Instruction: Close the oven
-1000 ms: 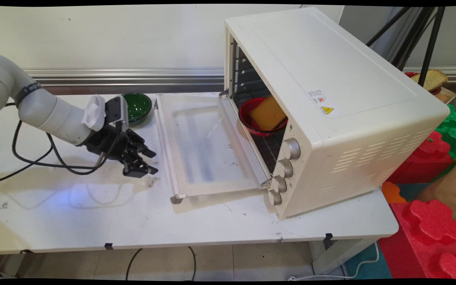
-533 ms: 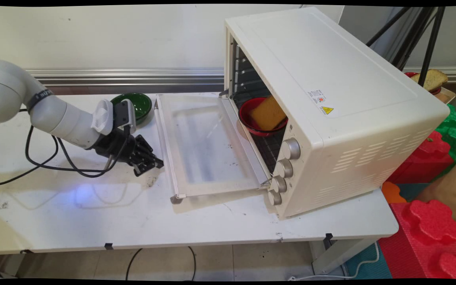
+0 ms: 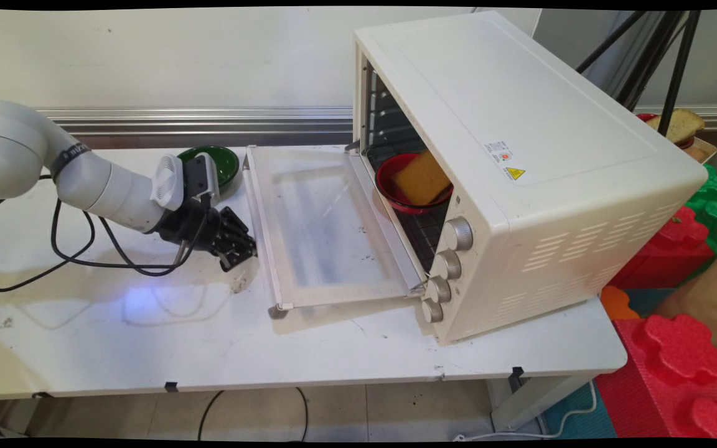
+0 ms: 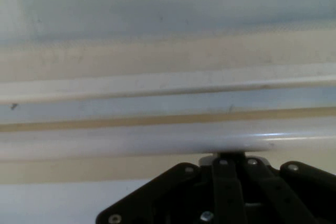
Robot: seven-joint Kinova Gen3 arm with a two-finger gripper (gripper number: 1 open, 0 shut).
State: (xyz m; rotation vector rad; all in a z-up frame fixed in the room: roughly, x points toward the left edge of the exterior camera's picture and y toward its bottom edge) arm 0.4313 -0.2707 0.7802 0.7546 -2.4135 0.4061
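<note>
One gripper (image 3: 248,252) we see low over the counter (image 3: 147,336), fingers closed together on nothing, tips right at the handle (image 4: 157,142) of the oven door (image 3: 321,224), which lies open.

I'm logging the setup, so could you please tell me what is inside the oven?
Inside the oven, a red bowl sits on the wire rack, holding a slice of bread. The oven's housing covers the cavity's right part, so anything deeper is unseen.
</note>
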